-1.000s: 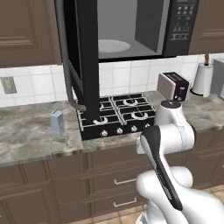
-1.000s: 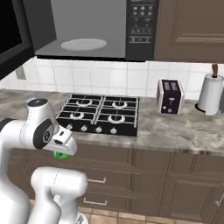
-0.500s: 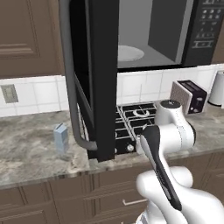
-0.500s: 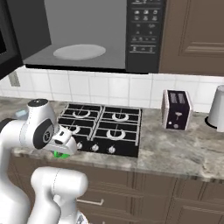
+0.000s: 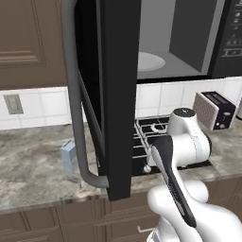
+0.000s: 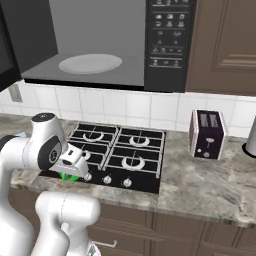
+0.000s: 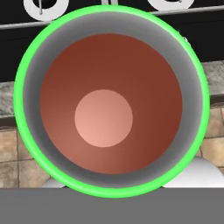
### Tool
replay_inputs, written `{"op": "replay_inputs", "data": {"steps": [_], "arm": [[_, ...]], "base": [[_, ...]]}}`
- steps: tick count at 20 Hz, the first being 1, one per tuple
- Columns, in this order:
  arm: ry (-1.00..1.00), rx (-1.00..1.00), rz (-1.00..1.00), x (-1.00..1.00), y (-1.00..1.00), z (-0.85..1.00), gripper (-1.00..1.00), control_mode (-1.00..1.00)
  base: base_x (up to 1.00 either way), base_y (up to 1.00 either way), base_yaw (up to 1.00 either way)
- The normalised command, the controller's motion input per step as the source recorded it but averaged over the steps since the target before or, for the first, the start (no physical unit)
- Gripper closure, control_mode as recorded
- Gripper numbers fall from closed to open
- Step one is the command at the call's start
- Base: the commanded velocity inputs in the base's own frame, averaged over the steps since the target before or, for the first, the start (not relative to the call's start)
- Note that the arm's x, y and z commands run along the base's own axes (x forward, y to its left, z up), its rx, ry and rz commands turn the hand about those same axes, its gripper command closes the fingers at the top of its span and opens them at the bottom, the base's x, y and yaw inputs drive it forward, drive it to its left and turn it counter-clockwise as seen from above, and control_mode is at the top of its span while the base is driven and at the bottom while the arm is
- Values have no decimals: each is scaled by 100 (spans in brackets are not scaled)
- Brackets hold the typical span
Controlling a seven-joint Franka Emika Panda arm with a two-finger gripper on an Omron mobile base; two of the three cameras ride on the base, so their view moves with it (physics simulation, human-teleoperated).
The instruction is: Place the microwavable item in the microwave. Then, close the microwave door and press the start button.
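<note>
The base has driven closer, so the microwave (image 6: 100, 45) now looms larger with its cavity and turntable plate (image 6: 90, 63) open ahead; the microwave door (image 5: 111, 94) swings out wide, its edge beside the arm. The end effector (image 6: 70, 167) grips the green mug (image 7: 111, 100) low over the counter (image 6: 200, 185) edge; lifting room seems free rightward of the door.

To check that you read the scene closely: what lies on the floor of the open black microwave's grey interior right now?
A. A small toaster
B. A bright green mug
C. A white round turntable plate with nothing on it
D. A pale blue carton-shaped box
C: the white round turntable plate lies bare inside the large black microwave, while the bright green mug is down by the robot's claw in front of the stove.
</note>
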Motion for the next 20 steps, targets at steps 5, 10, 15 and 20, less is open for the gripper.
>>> {"op": "replay_inputs", "data": {"steps": [5, 10, 15, 20], "arm": [[0, 0, 0, 0, 0, 0, 100, 100], [0, 0, 0, 0, 0, 0, 100, 100], [0, 0, 0, 0, 0, 0, 100, 100], [-4, 1, 1, -2, -7, 8, 100, -100]], "base": [[13, -11, 4], [11, -6, 3], [8, -2, 5], [4, 0, 2]]}}
